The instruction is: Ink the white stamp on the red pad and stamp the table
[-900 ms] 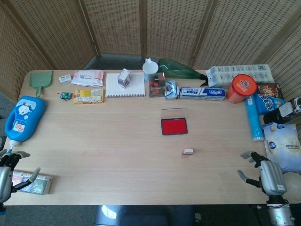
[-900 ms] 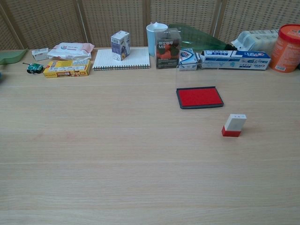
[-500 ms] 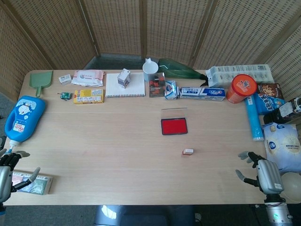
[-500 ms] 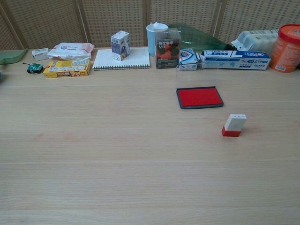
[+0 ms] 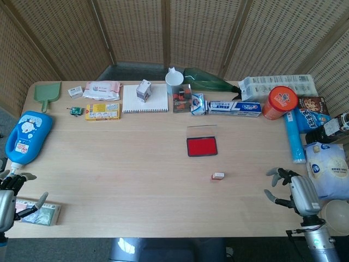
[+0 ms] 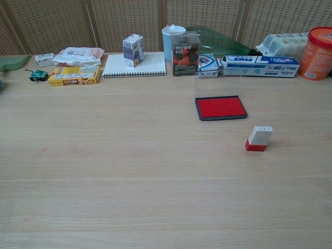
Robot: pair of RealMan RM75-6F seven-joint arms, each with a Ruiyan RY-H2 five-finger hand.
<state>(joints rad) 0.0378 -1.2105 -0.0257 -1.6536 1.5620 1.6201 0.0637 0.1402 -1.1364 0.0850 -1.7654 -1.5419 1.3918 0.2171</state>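
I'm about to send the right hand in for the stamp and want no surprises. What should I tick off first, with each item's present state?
1. White stamp upright on the table: ok.
2. Red pad open, ink exposed: ok.
3. Stamp apart from the pad: ok.
4. Right hand holding nothing, fingers apart: ok.
5. Bare table between right hand and stamp: ok.
6. Left hand far from the stamp: ok.

White stamp (image 6: 259, 138) (red base) stands upright near the open red pad (image 6: 221, 108)
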